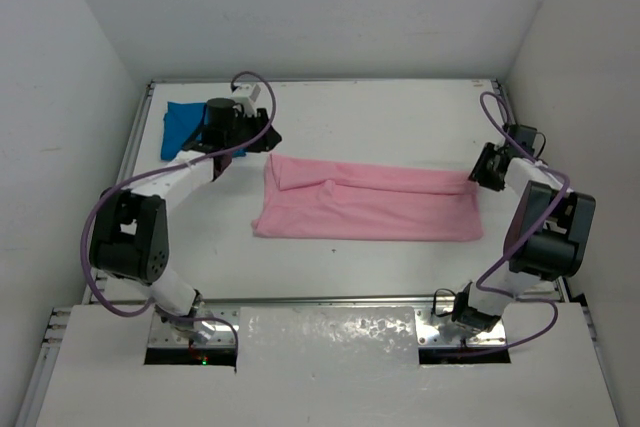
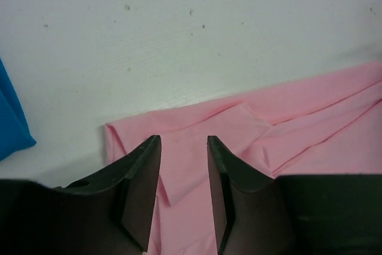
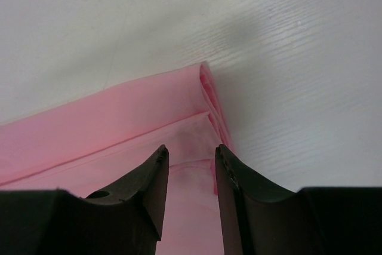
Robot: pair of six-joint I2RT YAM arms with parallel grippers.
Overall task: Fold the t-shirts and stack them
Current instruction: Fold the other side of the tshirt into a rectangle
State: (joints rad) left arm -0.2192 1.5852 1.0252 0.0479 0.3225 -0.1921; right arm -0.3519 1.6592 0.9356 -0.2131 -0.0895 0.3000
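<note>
The light pink t-shirt (image 1: 367,205) lies folded into a long band across the middle of the table. My left gripper (image 1: 268,139) is open above its far left corner; the left wrist view shows the pink cloth (image 2: 250,129) between and beyond the jaws. My right gripper (image 1: 480,169) is open above the shirt's far right corner, where the right wrist view shows the folded pink edge (image 3: 206,97). The bright blue t-shirt (image 1: 182,125) lies folded at the far left, partly hidden by the left arm; its edge shows in the left wrist view (image 2: 12,120).
White walls close in the table (image 1: 380,117) at the back and on both sides. Purple cables loop over both arms. The arm bases stand at the near edge.
</note>
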